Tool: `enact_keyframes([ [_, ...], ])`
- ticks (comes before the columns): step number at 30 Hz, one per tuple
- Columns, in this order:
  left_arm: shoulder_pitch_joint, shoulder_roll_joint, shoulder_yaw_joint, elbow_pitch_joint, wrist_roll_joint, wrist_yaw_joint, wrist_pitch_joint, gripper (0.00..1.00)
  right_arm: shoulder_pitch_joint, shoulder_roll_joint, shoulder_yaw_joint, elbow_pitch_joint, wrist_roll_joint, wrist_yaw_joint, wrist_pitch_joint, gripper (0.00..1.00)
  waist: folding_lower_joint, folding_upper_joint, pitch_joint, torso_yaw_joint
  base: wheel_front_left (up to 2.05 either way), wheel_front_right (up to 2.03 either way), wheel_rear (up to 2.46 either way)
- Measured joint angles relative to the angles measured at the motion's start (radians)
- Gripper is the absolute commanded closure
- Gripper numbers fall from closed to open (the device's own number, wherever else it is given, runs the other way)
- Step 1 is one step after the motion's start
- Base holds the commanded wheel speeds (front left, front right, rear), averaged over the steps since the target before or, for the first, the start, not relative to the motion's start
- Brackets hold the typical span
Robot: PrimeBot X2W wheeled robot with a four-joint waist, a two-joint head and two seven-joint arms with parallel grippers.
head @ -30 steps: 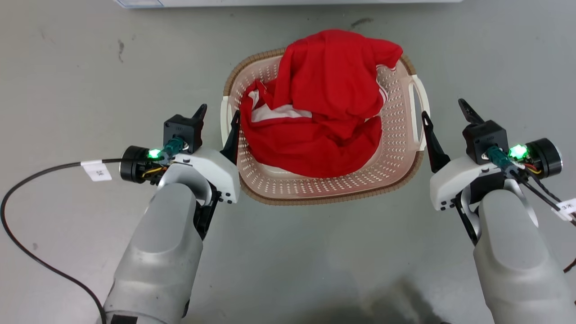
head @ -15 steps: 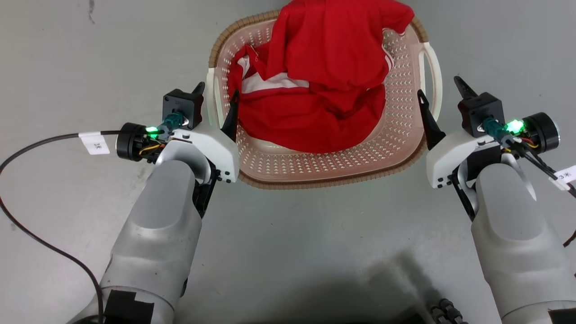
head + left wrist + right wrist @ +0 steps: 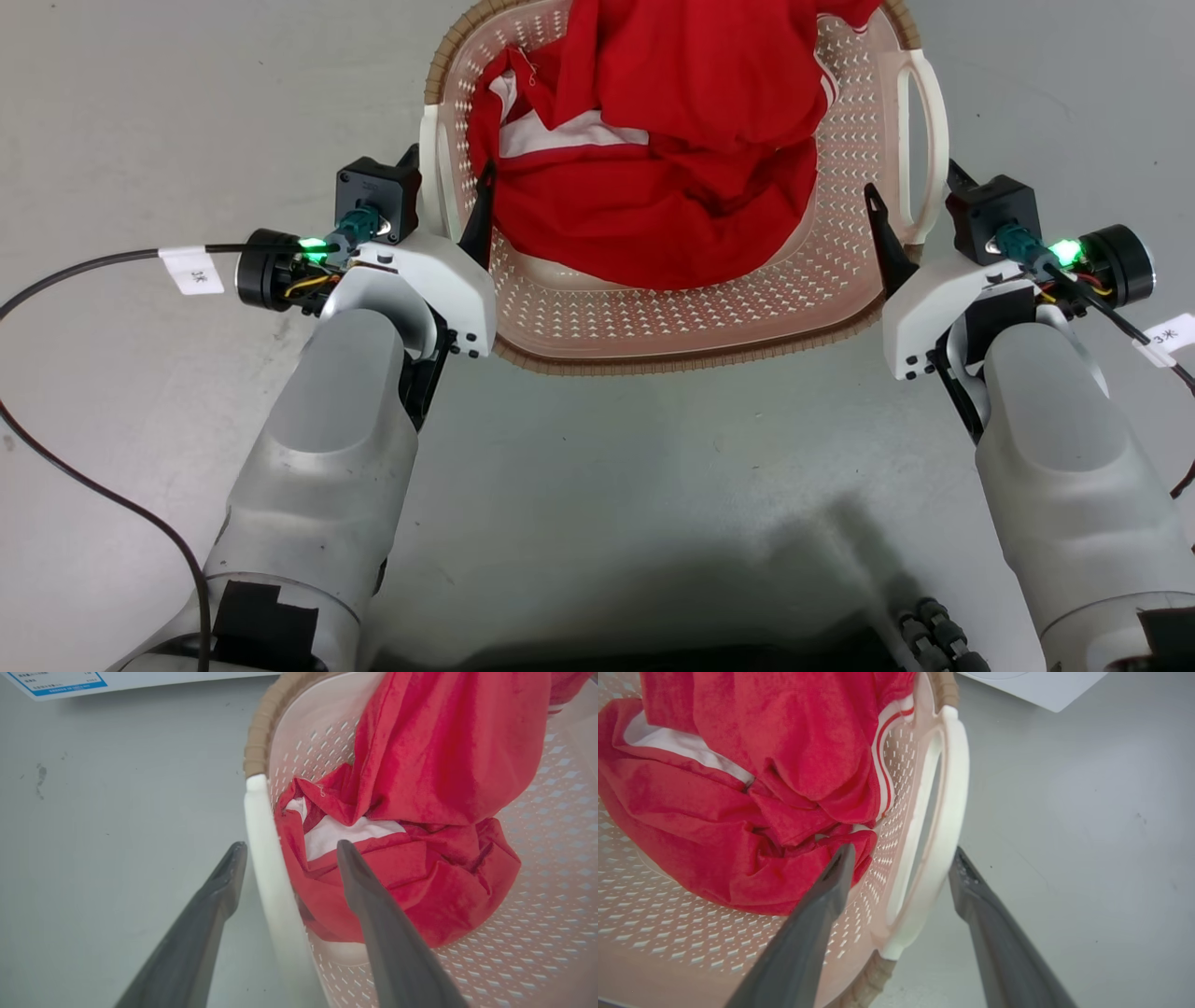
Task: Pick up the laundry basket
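The laundry basket (image 3: pixel 672 359) is cream, perforated and brown-rimmed, and stands on the grey floor with a red garment (image 3: pixel 672 121) heaped inside. My left gripper (image 3: pixel 446 182) is open, with its fingers on either side of the basket's white left handle (image 3: pixel 431 177). In the left wrist view the left gripper (image 3: pixel 290 847) has one finger outside the handle (image 3: pixel 261 826) and one over the garment (image 3: pixel 420 872). My right gripper (image 3: pixel 915 201) is open and straddles the right handle (image 3: pixel 924 140). The right wrist view shows the right gripper (image 3: pixel 903 851) around that loop handle (image 3: pixel 955 788).
A white washing machine's corner (image 3: pixel 1036 683) lies beyond the basket, and its labelled panel (image 3: pixel 56 681) shows in the left wrist view. A black cable (image 3: pixel 56 467) loops over the floor at the left. My dark base (image 3: pixel 653 653) shows at the bottom edge.
The head view has shifted, so the basket sits higher and larger in it. Both grippers have moved lower at the basket's sides. The right handle now lies between the right fingers.
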Motion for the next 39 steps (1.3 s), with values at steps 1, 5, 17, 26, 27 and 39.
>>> enact_keyframes([
  [1,0.0,0.0,0.0,0.002,0.0,0.0,0.0,0.0,-0.004,0.0,-0.001,0.008,-0.004,0.0,0.0,0.0,0.0,0.0,0.003,0.0,0.0,0.0,0.0],
  [5,-0.004,0.0,-0.004,0.014,0.0,0.0,0.0,0.0,-0.019,0.001,-0.003,0.038,-0.004,0.0,0.0,0.0,0.0,0.0,0.013,0.0,0.0,0.0,0.0],
  [17,-0.031,-0.001,-0.025,0.043,-0.012,0.005,0.0,1.0,-0.053,0.002,-0.014,0.1,0.004,0.0,-0.002,1.0,-0.0001,0.0,0.029,0.005,0.0,0.0,0.0],
  [26,-0.03,0.002,-0.042,0.051,-0.031,0.004,0.002,1.0,-0.06,0.004,0.0,0.127,0.007,0.0,-0.001,1.0,-0.0001,0.0,0.003,0.008,0.0,0.0,0.0],
  [27,-0.029,0.002,-0.044,0.054,-0.035,0.004,0.002,1.0,-0.06,0.004,0.003,0.134,0.007,0.0,-0.001,1.0,-0.0001,0.0,-0.004,0.008,0.0,0.0,0.0],
  [39,-0.016,0.006,-0.093,0.156,-0.109,-0.005,0.0,1.0,-0.054,0.001,0.077,0.215,0.042,0.0,0.001,1.0,-0.0001,0.0,-0.15,0.007,0.0,0.0,0.0],
])
